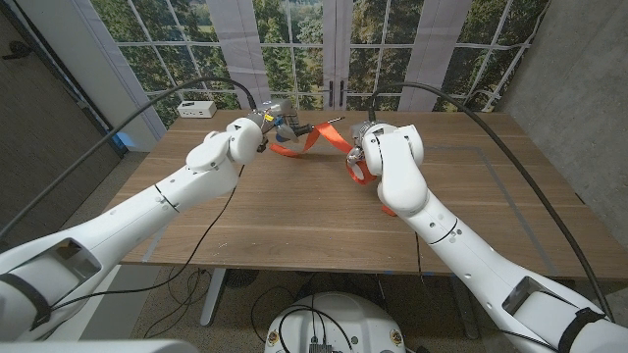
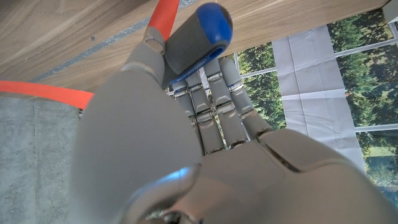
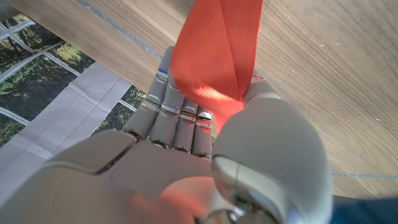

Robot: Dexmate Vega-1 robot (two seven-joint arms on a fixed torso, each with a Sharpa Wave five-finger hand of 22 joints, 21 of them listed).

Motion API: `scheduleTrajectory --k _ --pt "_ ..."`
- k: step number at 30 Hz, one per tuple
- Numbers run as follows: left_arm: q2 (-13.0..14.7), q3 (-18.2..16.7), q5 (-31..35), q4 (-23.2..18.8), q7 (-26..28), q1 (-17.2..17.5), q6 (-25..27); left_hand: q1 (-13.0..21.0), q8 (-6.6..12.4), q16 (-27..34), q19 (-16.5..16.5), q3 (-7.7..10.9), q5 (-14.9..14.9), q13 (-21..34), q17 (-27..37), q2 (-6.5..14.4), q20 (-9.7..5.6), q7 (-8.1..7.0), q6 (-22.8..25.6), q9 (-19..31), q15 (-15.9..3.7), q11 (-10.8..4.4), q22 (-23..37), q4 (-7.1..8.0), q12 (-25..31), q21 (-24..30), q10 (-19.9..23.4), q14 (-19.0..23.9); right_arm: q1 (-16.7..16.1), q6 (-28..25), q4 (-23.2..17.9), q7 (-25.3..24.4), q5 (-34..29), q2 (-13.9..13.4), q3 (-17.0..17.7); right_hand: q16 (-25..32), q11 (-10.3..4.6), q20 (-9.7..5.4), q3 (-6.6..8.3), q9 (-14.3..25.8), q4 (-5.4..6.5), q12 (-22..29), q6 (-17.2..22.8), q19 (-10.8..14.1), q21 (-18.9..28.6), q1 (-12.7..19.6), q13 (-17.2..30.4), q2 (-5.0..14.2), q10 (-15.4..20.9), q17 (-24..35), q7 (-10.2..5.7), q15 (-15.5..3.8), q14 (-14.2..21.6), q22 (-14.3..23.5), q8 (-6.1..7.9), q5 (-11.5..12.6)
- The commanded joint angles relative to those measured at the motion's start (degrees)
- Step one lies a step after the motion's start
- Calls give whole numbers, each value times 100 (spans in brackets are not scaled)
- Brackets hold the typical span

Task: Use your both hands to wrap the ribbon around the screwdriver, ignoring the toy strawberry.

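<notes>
A wooden counter (image 1: 294,211) with a plank grain fills the middle of the head view; a small white box (image 1: 197,109) sits on it at its upper left corner; a thin pale line (image 1: 496,149) marks its surface toward the right; a black cable (image 1: 211,218) trails over its left half.
</notes>
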Motion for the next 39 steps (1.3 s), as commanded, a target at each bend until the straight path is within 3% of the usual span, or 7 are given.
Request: scheduleTrajectory --k 1,7,10,19,24,39 --pt "115 -257 -219 -287 179 210 -129 984 -10 17 24 115 46 33 1354 904 -273 -182 268 14 -1436 -45 9 -5 -29 50 77 958 5 -140 613 -303 53 98 -6 27 -383 -239 76 1680 112 1163 798 -29 49 704 2979 623 388 8 -323 -939 82 -5 8 30" --pt "205 -403 -480 -372 146 283 -293 981 -27 9 16 118 47 29 1372 902 -275 -184 266 12 -1436 -31 6 -3 -44 59 90 960 54 -322 909 -768 195 45 -72 41 -382 -238 71 1683 122 1157 811 -51 101 712 2945 616 422 7 -326 -939 75 -32 -4 30" --pt "249 -527 -768 -417 57 336 -436 982 -34 3 13 121 48 42 1381 901 -274 -185 269 11 -1435 -40 5 -3 -45 65 91 960 32 -474 1136 -1465 597 31 36 45 -396 -237 70 1686 126 1169 815 -56 117 714 2968 616 414 6 -317 -940 76 -40 -6 30" --pt "407 -761 -1389 -461 -77 442 -842 978 -57 -14 4 128 49 53 1412 900 -271 -175 281 9 -1435 -46 1 1 -69 81 92 960 320 -818 1678 -2400 1186 -78 -147 61 -405 -243 62 1688 136 1166 848 -72 170 719 2949 606 430 7 -325 -940 80 -68 -9 31" --pt "513 -764 -1512 -510 -169 441 -910 976 -70 -24 -4 132 49 64 1428 900 -275 -179 287 8 -1435 -44 -1 2 -77 89 97 961 499 -951 1839 -2785 1523 -184 -300 72 -407 -244 55 1680 141 1165 861 -72 209 722 2925 600 461 7 -343 -941 84 -87 -20 32" --pt "723 -871 -2131 -553 -463 498 -1158 985 -113 -51 -27 150 50 88 1475 897 -265 -180 284 7 -1434 -34 -5 -3 -111 109 99 964 1072 -1329 2057 -3300 2140 -385 -795 94 -412 -252 35 1699 152 1188 881 -106 295 731 2956 581 462 9 -333 -940 79 -138 -30 39"
